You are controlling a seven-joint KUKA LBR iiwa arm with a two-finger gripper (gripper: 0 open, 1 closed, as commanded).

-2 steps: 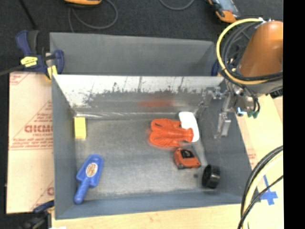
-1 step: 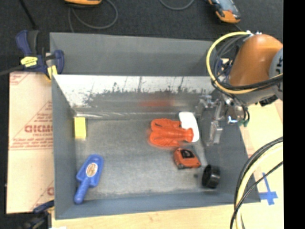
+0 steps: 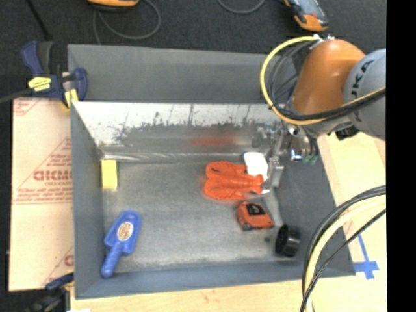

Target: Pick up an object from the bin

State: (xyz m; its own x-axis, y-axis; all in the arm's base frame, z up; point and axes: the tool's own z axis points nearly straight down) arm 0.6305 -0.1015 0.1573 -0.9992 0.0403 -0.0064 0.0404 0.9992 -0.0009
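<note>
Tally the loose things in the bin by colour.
Yellow: 1, yellow rectangular block
Blue: 1, blue plastic handled brush
Orange: 2, orange crumpled soft thing; orange-and-black tape measure
White: 1, small white lump
Black: 1, black round cap
Total: 6

Bright orange crumpled thing [image 3: 227,181], kinda like bundled-up rope, lying flat on the right side of the bin [image 3: 175,229] floor, small white piece [image 3: 255,163] touching its far-right end.

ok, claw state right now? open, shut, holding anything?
Claw: cannot be told whether it is open or closed. It is down at the right end of the orange toy, just above the small orange tape measure.
</note>
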